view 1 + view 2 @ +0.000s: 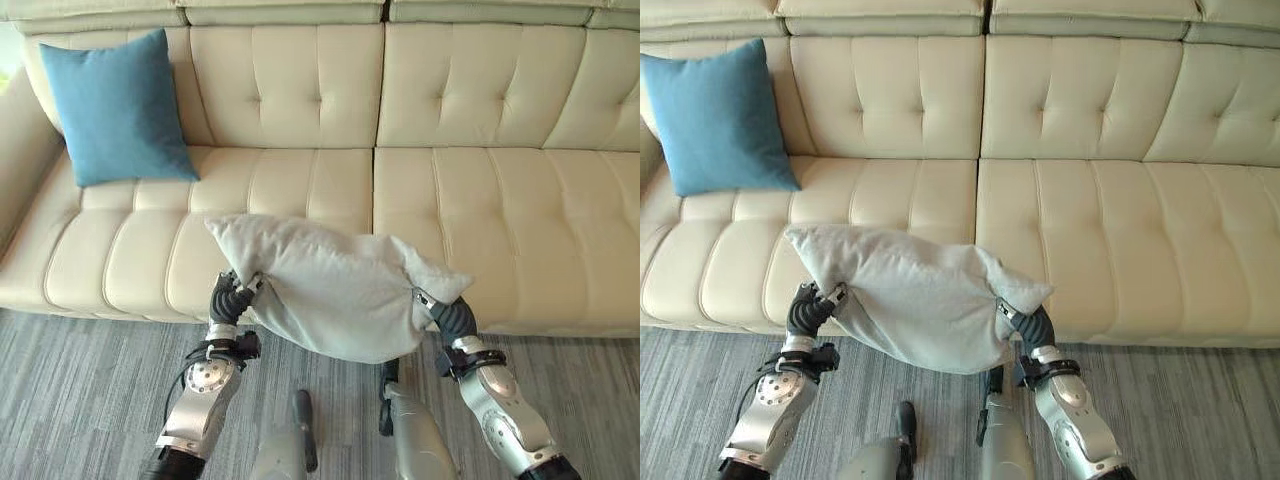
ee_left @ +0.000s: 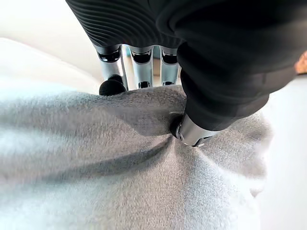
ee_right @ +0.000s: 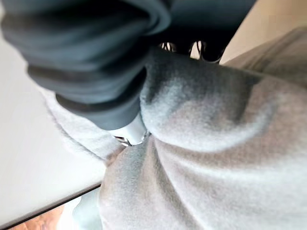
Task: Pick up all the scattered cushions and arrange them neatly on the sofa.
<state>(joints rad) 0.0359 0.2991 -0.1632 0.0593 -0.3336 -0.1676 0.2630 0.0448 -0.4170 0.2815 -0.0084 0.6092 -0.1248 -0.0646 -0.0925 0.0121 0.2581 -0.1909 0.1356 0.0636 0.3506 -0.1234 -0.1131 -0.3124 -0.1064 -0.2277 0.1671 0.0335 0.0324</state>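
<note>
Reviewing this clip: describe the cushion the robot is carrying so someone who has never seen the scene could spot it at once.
Start at the cream tufted sofa and look at the front edge of its seat. There, held between the left hand and the right hand, which pinch its opposite ends, hangs the grey cushion. Unlike the blue cushion propped upright in the sofa's corner, it is pale grey, limp and airborne.

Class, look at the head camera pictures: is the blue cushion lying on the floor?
No. The blue cushion stands propped against the sofa backrest, on the seat.
</note>
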